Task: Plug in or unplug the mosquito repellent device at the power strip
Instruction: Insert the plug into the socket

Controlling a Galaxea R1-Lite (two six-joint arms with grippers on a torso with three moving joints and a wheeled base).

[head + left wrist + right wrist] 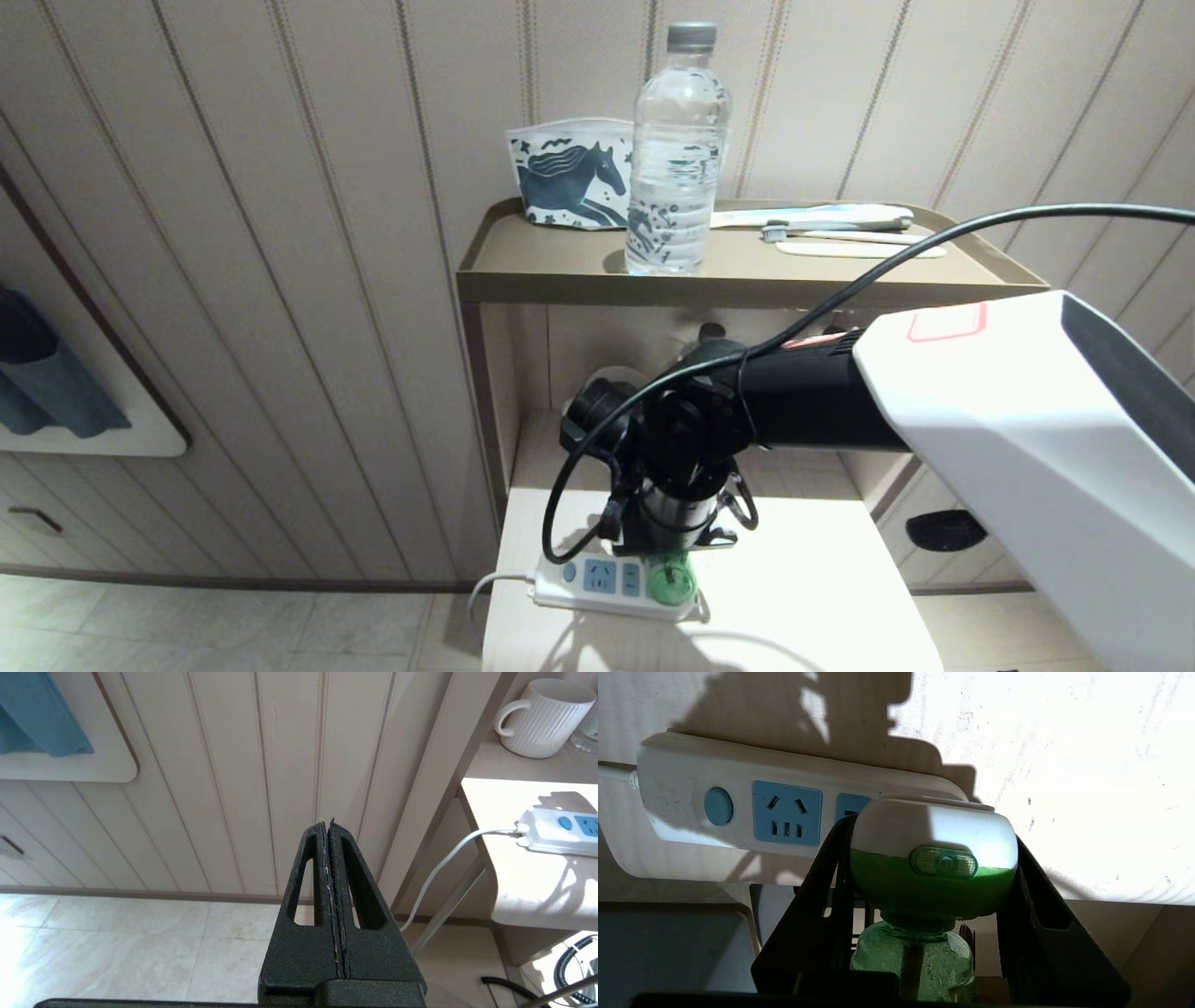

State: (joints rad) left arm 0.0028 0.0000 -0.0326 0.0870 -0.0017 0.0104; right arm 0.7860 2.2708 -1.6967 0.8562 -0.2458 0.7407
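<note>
Green device: the mosquito repellent device [931, 858] sits clamped between the 2 fingers [812, 896] of the right tool [674, 551], at the end of the power strip [611, 583] farthest from its cord [448, 858].
Device axis: its white-and-green head faces the strip and its translucent bottle [915, 956] points back toward the wrist; whether the prongs are seated cannot be told.
Strip: white bar lying flat near the front edge of the pale bench [822, 597], long axis across the bench, round button [718, 806] and 2 free blue sockets [787, 813] showing.
Obstruction: in the head view the right arm [1008, 420] and its black cable [934, 247] cover most of the device.
Surroundings: a shelf [728, 275] above carries a water bottle [677, 154], a horse-print pouch [569, 173] and a toothbrush [836, 224]; a white mug [542, 716] stands farther back.
Left tool [331, 830]: fingers pressed together, empty, off the bench's side over the tiled floor [140, 947].
</note>
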